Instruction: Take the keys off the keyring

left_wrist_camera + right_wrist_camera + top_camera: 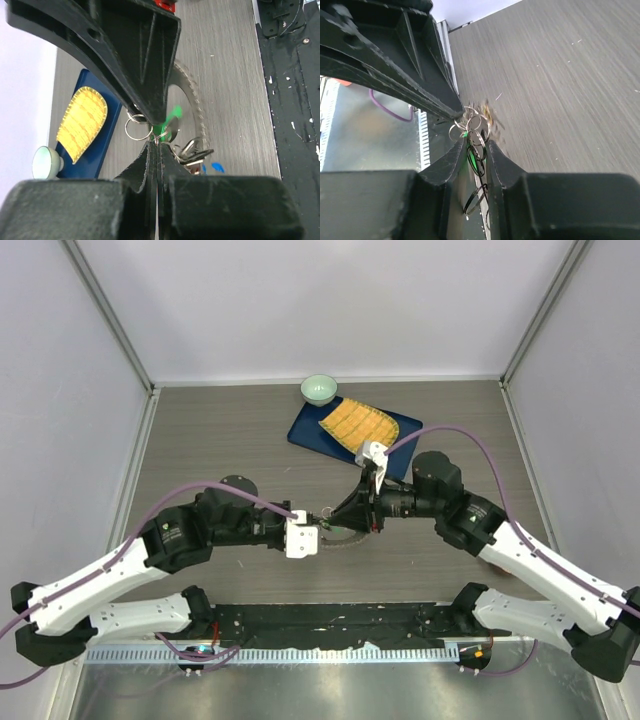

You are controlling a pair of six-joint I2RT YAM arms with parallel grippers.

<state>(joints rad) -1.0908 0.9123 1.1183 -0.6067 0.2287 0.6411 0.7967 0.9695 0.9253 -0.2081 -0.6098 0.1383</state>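
Silvery keys (pixel 192 150) hang right beside the left end effector (pixel 156 144), which is shut tight on a thin wire ring. The right end effector (pixel 475 145) is slightly open around small rings (pixel 479 124) at its tips. The blurry keyring (pixel 196 107) may be swinging, so a hard pull could drop everything onto the desk (pixel 230 75).

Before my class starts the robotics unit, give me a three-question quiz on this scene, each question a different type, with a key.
1. True or false: the bowl lies farther from the arm bases than the keyring.
2. Where do the left gripper and right gripper meet? A: over the bowl. B: at the keys on the keyring. C: on the blue mat.
3. Fill in: in the left wrist view, the coloured key head by the fingertips is ____.
Key: 1 true; 2 B; 3 green.
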